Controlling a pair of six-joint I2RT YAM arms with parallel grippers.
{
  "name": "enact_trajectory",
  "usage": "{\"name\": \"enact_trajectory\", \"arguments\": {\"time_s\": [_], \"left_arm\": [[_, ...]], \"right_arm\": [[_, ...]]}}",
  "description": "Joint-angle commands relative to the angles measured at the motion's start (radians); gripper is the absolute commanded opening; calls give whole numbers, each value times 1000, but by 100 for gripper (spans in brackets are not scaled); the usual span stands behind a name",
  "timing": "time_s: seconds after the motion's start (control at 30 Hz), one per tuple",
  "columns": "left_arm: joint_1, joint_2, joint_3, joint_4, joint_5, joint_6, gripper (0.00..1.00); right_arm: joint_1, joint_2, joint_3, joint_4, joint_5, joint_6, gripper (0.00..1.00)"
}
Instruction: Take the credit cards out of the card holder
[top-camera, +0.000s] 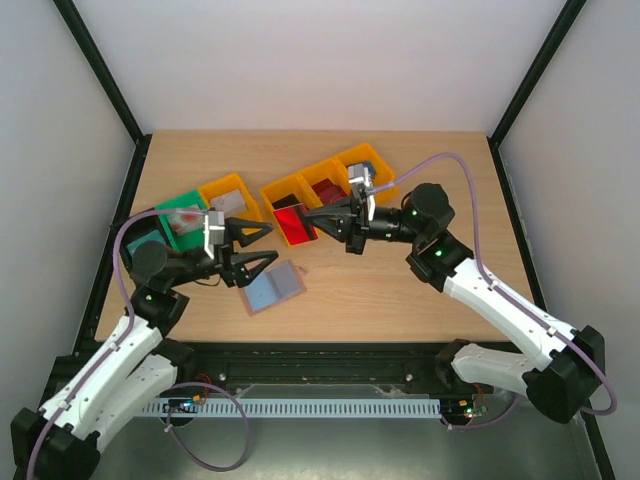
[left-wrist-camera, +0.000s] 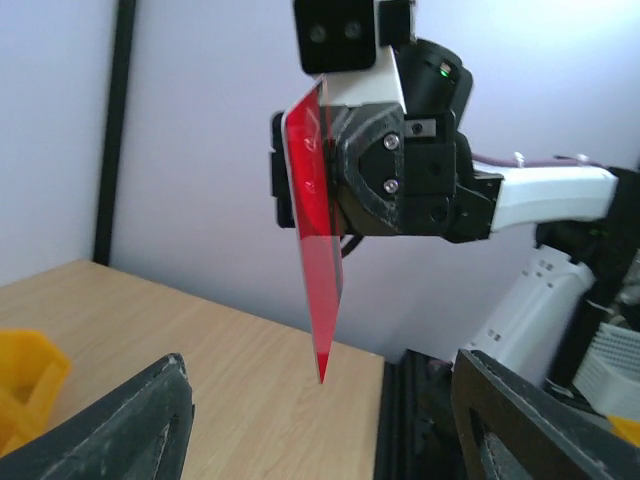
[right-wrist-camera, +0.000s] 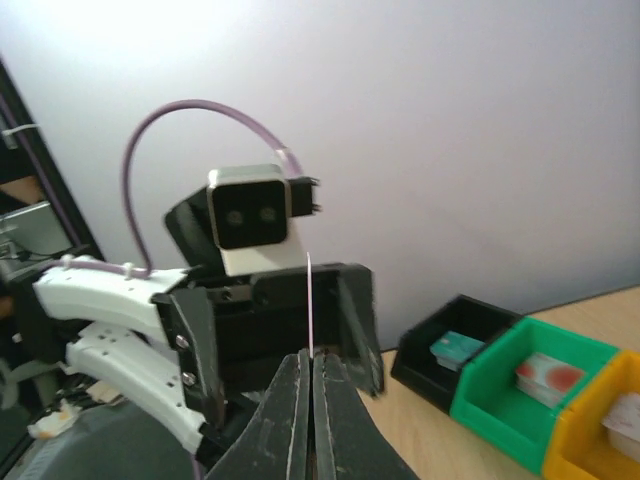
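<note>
The card holder (top-camera: 272, 287) lies open on the table, its light blue lining facing up. My right gripper (top-camera: 310, 215) is shut on a red credit card (top-camera: 295, 226) and holds it in the air. In the left wrist view the red card (left-wrist-camera: 315, 240) hangs down from the right gripper (left-wrist-camera: 335, 190). Seen from the right wrist, the card (right-wrist-camera: 309, 300) is edge-on above the shut right gripper (right-wrist-camera: 310, 362). My left gripper (top-camera: 266, 247) is open just left of the card, its fingers (left-wrist-camera: 140, 420) spread wide and holding nothing.
A row of bins stands behind the arms: black (top-camera: 146, 243), green (top-camera: 180, 220), yellow (top-camera: 232, 198) and three orange ones (top-camera: 325, 180). The black bin (right-wrist-camera: 455, 340) and the green bin (right-wrist-camera: 530, 380) hold cards. Black frame posts stand at the table corners.
</note>
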Motion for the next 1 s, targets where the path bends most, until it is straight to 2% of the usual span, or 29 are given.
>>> {"name": "enact_trajectory", "arguments": {"time_s": [0.0,0.1,0.17,0.3,0.37,0.4,0.47,0.5,0.53,0.6,0.67,0.7,0.77,0.87,0.93,0.97], "left_arm": [[-58,56,31,72,37,56,70],[-75,77,33,73,-21,41,67],[-87,88,44,93,-36,24,59],[-106,93,62,97,8,58,30],[-109,89,55,93,8,62,7],[-109,84,50,89,2,64,3],[-108,74,47,59,-32,76,2],[-106,65,48,26,-63,99,2],[-103,57,51,-28,-117,142,2],[-97,32,58,-152,-274,301,2],[-97,18,59,-242,-479,539,2],[-98,16,58,-264,-634,683,2],[-100,25,43,-238,-833,984,2],[-100,27,-14,-105,-936,1509,2],[-100,18,-47,4,-929,1801,2],[-100,15,-52,41,-917,1887,2]], "right_arm": [[51,19,-1,140,-39,35,2],[78,34,4,140,-35,27,2],[90,46,8,139,-34,26,2],[97,61,7,134,-26,21,2],[98,67,7,129,-19,19,2],[98,71,8,123,-16,18,2],[97,68,16,71,21,0,2],[98,61,28,17,79,-26,2],[98,53,39,-37,150,-50,6],[95,35,56,-119,300,-77,22],[89,30,68,-153,388,-70,35],[87,40,76,-162,409,-48,44],[87,76,101,-167,381,2,60],[88,146,122,-107,327,135,83],[88,188,125,-68,334,206,94],[87,205,129,-55,339,226,99]]}}
